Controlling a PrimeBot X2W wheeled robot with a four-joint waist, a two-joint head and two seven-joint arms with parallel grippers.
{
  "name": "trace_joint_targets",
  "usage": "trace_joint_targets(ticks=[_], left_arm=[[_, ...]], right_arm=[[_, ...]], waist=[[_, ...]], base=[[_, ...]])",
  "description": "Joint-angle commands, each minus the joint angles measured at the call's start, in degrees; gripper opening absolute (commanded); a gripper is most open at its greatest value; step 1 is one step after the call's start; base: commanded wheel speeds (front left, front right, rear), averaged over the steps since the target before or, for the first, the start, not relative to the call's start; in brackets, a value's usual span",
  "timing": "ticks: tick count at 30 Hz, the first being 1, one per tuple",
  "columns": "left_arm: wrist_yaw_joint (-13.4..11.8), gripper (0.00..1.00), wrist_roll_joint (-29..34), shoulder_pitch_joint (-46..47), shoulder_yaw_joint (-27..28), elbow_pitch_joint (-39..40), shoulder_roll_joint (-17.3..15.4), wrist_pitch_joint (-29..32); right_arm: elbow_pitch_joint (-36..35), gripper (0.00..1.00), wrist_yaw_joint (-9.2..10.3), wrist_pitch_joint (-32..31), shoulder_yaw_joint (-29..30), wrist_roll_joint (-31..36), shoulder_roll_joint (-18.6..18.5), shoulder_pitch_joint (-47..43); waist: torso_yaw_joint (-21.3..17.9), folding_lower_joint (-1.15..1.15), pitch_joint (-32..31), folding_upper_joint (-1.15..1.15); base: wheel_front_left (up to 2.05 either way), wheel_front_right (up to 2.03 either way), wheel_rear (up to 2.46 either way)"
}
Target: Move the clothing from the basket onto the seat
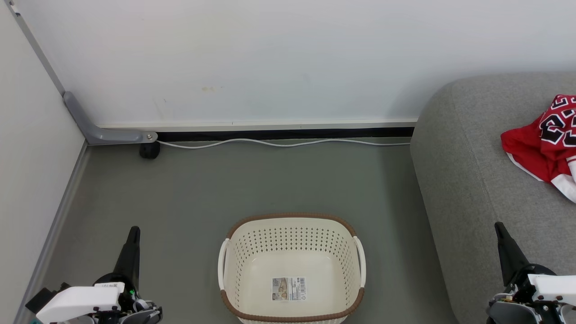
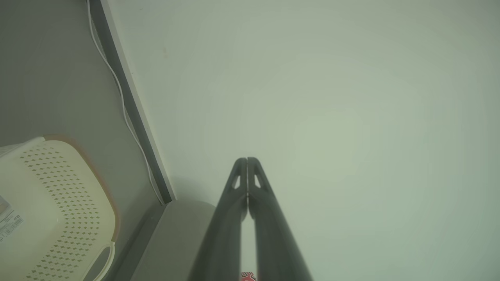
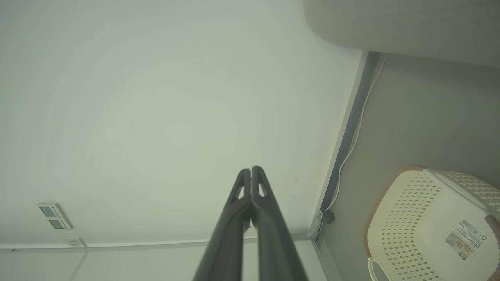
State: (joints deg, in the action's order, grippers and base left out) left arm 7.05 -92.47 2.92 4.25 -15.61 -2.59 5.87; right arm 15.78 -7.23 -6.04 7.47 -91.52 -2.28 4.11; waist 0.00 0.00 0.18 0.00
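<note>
The cream basket [image 1: 291, 234] with a brown rim stands on the floor at bottom centre, holding nothing but its label sticker [image 1: 288, 289]. Red clothing [image 1: 546, 144] with black-and-white numerals lies on the grey seat [image 1: 472, 171] at the right edge. My left gripper [image 1: 133, 230] is shut at the lower left, left of the basket, pinching nothing. My right gripper [image 1: 498, 226] is shut at the lower right, over the seat's front. In the left wrist view the shut fingers [image 2: 247, 160] point at the wall, with the basket [image 2: 58, 203] at the left. In the right wrist view the basket [image 3: 422, 218] sits right of the shut fingers [image 3: 251, 170].
A white wall [image 1: 270, 58] stands behind, with a white cable [image 1: 279, 143] along its base. A grey bracket with a black wheel [image 1: 149, 150] sits in the left corner. A side panel [image 1: 27, 157] bounds the left. Grey floor [image 1: 270, 180] lies between basket and wall.
</note>
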Motion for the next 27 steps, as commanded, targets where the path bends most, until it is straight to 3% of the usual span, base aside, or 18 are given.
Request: trace_joint_targets(ticks=[1,27], left_arm=[[0.44,0.00,0.00,3.24,1.91,1.57,-0.59,0.32],[0.44,0.00,0.11,3.25,2.04,1.56,-0.49,0.43]], right_arm=[[-1.76,0.00,-0.25,-0.46,-0.94,-0.64,-0.60,2.07],[-1.76,0.00,-0.25,-0.45,-0.94,-0.64,-0.60,2.07]], waist=[[0.00,0.00,0.00,0.00],[0.00,0.00,0.00,0.00]], base=[[0.00,0.00,0.00],[0.00,0.00,0.00]])
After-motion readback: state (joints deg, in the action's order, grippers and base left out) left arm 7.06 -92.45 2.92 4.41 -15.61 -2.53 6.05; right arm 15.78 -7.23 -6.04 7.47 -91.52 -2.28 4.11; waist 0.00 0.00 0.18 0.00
